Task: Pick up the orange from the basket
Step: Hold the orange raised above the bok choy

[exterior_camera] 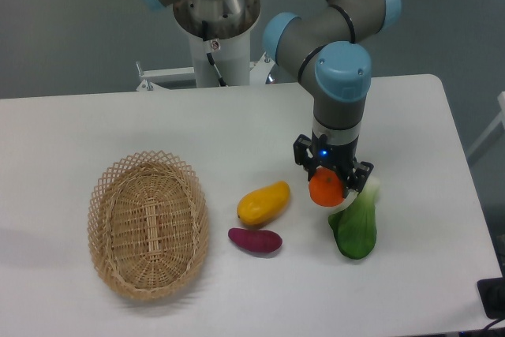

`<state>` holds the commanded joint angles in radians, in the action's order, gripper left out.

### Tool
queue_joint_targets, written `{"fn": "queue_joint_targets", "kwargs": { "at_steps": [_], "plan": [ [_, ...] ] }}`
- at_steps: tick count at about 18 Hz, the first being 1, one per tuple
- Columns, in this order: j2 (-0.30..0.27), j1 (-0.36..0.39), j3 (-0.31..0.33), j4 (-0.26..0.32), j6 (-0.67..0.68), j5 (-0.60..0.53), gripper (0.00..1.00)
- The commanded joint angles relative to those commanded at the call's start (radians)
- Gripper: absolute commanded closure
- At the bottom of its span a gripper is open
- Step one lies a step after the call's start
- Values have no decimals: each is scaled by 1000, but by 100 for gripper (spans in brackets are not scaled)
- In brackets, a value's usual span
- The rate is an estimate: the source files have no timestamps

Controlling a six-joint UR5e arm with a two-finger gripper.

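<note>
The orange (324, 189) is a small round bright-orange fruit, held between the fingers of my gripper (327, 188) at the right middle of the white table. The gripper is shut on it and points down, just above the stem end of a green leafy vegetable. The tan wicker basket (147, 222) lies at the front left, far from the gripper, and holds nothing.
A yellow-orange mango (263, 202) and a purple sweet potato (255, 240) lie between the basket and the gripper. A green bok choy (355, 224) lies just under and right of the gripper. The robot base (215, 13) stands at the back.
</note>
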<state>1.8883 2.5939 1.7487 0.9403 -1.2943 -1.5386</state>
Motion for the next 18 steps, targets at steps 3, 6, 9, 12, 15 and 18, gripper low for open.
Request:
{"fn": "queue_joint_targets", "kwargs": {
  "at_steps": [3,6,9,12,15,18],
  "plan": [
    [0,15,-14,3,-65,2,53],
    [0,37,-18,5,-129,15,53],
    [-2,43,-23,9,-140,14,53],
    [-2,45,-23,9,-141,8,53],
    [0,45,-17,9,-141,6,53],
    [-2,42,-18,8,-141,5,53]
  ]
}}
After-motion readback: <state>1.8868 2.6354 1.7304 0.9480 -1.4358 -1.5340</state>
